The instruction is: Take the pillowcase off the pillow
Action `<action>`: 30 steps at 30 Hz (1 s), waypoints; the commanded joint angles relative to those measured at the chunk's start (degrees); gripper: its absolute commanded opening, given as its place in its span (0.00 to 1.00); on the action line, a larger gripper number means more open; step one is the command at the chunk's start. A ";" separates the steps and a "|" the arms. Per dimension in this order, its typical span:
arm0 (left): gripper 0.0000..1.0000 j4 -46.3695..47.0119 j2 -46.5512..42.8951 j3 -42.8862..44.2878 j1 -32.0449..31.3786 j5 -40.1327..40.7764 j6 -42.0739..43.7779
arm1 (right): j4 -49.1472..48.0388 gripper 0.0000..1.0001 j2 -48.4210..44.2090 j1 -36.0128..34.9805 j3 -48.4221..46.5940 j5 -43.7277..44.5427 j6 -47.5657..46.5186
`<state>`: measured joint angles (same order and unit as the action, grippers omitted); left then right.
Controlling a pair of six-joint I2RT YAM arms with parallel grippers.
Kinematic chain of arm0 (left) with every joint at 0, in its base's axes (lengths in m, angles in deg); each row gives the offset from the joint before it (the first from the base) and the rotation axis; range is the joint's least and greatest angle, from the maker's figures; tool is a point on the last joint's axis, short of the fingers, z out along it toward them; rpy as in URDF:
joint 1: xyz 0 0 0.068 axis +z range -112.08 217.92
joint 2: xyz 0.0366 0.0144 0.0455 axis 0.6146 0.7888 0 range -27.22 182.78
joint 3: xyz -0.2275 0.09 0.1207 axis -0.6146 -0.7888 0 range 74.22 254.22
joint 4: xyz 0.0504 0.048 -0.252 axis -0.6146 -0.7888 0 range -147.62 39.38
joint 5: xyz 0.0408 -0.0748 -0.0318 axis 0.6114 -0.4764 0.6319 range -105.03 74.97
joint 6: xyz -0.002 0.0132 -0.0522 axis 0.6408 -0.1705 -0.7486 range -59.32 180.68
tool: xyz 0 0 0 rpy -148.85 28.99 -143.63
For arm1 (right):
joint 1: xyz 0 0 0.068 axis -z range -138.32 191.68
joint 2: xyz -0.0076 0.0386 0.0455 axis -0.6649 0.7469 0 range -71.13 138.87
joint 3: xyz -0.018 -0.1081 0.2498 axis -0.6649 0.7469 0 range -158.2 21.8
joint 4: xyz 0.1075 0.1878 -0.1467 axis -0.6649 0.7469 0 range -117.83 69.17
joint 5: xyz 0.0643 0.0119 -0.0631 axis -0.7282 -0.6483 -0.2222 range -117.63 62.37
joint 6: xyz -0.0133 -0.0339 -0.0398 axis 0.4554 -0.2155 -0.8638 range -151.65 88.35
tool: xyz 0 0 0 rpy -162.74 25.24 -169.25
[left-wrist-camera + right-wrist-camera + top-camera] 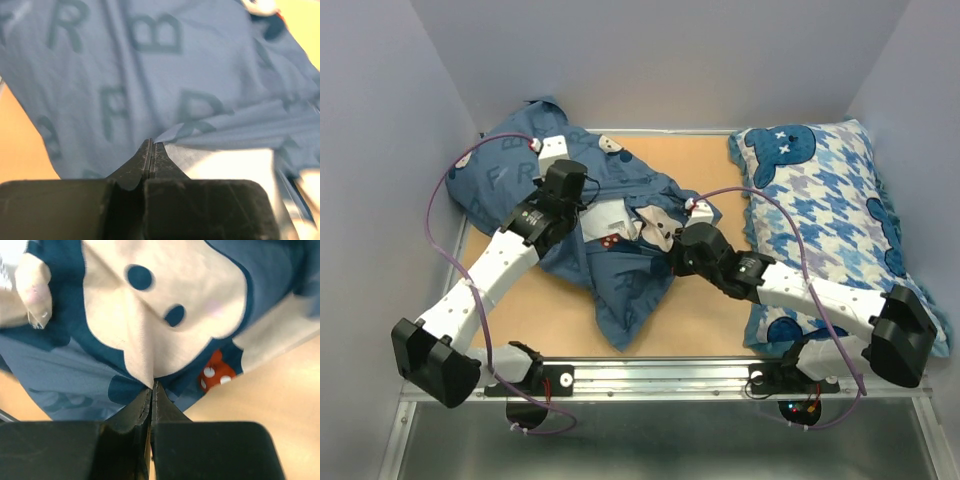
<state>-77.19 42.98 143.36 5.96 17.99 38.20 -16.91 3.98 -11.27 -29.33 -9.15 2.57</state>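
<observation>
The pillowcase lies crumpled across the left half of the surface. It runs from the far left corner to the middle, and one flap trails toward the near edge. It bulges plumply at the far left. In the left wrist view a plain white patch of the pillow shows just under the case's hem.

The left claw is pressed together on that hem, with wrinkles fanning out from its tips. The right claw, near the middle of the surface, is also pressed together. It pinches a fold of the pillowcase at a pale cartoon face, beside a small red spotted print.

A blue-and-white houndstooth pillow lies along the right edge, apart from the case.
</observation>
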 commanded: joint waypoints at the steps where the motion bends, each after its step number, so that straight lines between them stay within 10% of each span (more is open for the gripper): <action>1: 0.00 6.17 1.60 2.58 8.92 -2.85 1.73 | 3.31 0.01 -4.87 2.14 4.36 4.81 1.29; 11: 0.00 15.05 7.76 -9.81 6.83 -12.80 -3.96 | 3.50 0.06 -1.29 7.07 2.12 -0.28 -0.55; 19: 0.00 20.15 8.12 -15.71 4.37 -14.82 -7.40 | 5.95 0.58 -1.54 6.89 -8.36 -8.81 -1.62; 30: 0.00 26.30 11.28 -16.76 0.42 -17.46 -10.83 | 6.13 0.80 2.22 5.49 -12.58 -7.59 5.15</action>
<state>-50.09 51.65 128.46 8.40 5.86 29.82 -10.92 2.97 -5.02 -38.65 -17.19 5.43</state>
